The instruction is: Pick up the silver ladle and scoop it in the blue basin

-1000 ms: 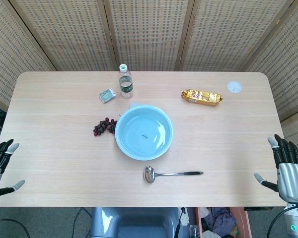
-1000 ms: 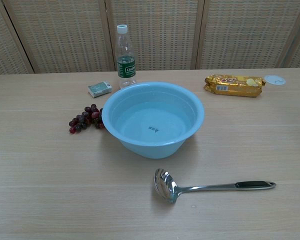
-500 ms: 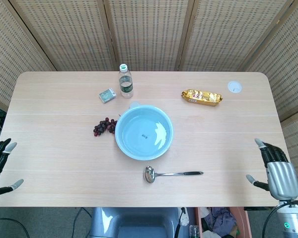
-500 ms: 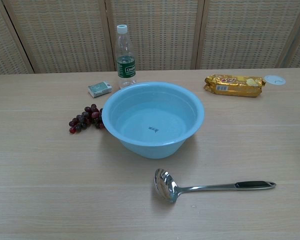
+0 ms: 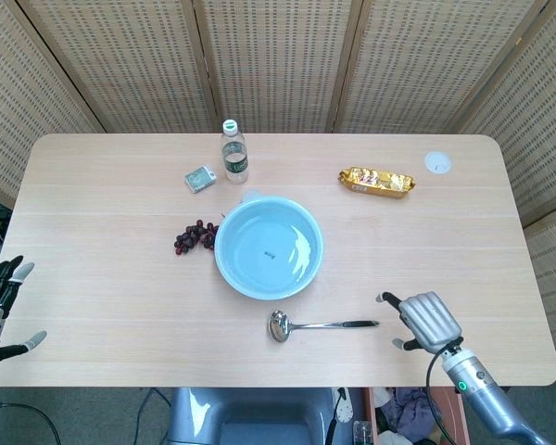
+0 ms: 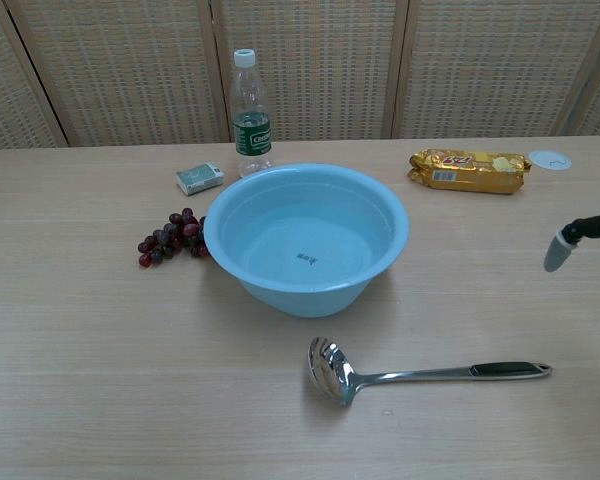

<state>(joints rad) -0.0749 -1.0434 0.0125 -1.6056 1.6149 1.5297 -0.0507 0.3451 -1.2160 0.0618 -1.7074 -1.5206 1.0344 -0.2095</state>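
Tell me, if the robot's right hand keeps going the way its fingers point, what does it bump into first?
Probably the black end of the silver ladle's handle. The right hand points left toward it, with bare table between, though it is a little above the table.

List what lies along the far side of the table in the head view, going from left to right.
Small green box → water bottle → gold snack packet → white round disc.
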